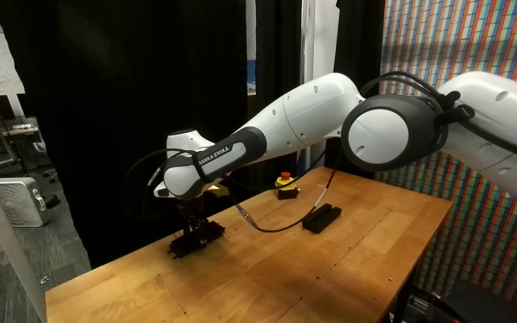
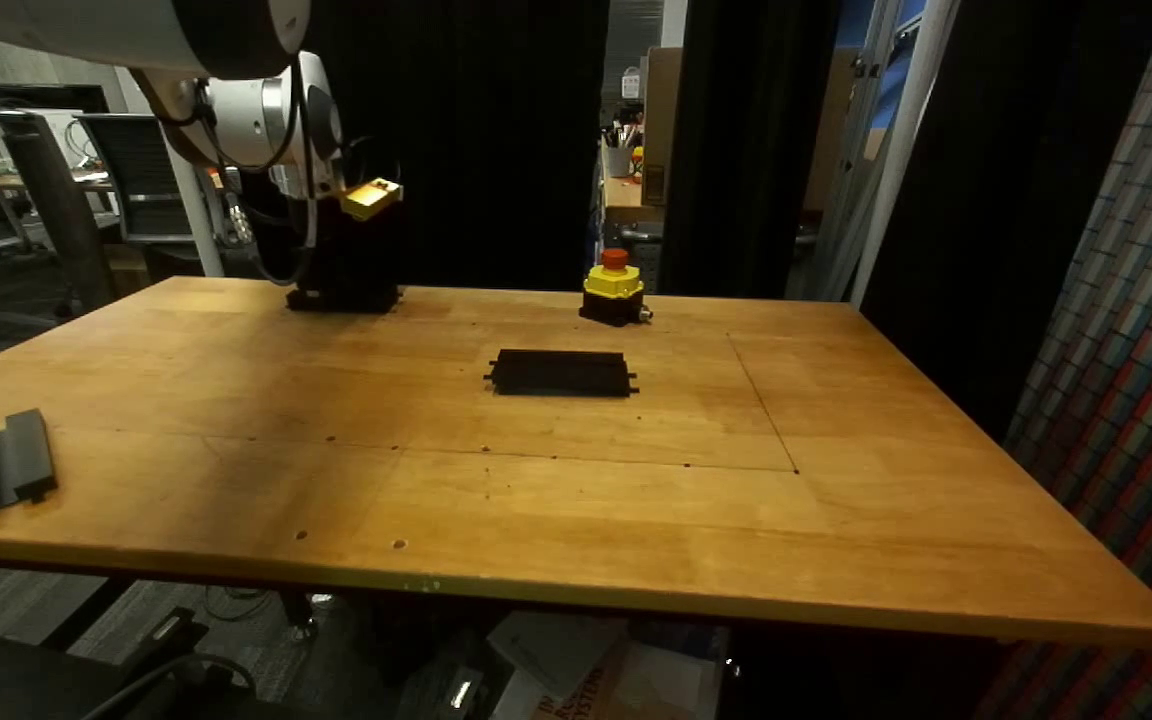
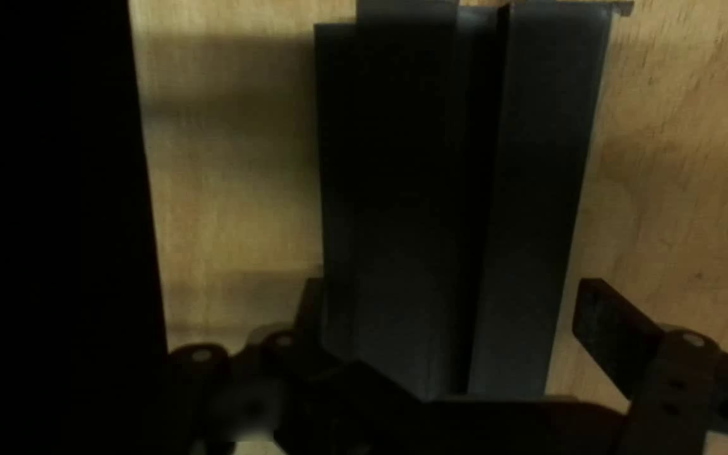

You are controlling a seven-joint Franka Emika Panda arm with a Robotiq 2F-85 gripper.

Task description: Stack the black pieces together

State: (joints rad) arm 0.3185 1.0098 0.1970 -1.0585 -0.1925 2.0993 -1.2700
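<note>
One "RANKA EMIKA" arm (image 1: 305, 112), black pieces (image 2: 563, 373)

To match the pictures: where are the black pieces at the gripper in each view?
In an exterior view: these black pieces lie left of centre, below mid-height.
In an exterior view: they appear left of centre, above mid-height.
Wrist view: they run through the middle, up to the top edge.
Shared landmark: the wooden table, visible in all three.
</note>
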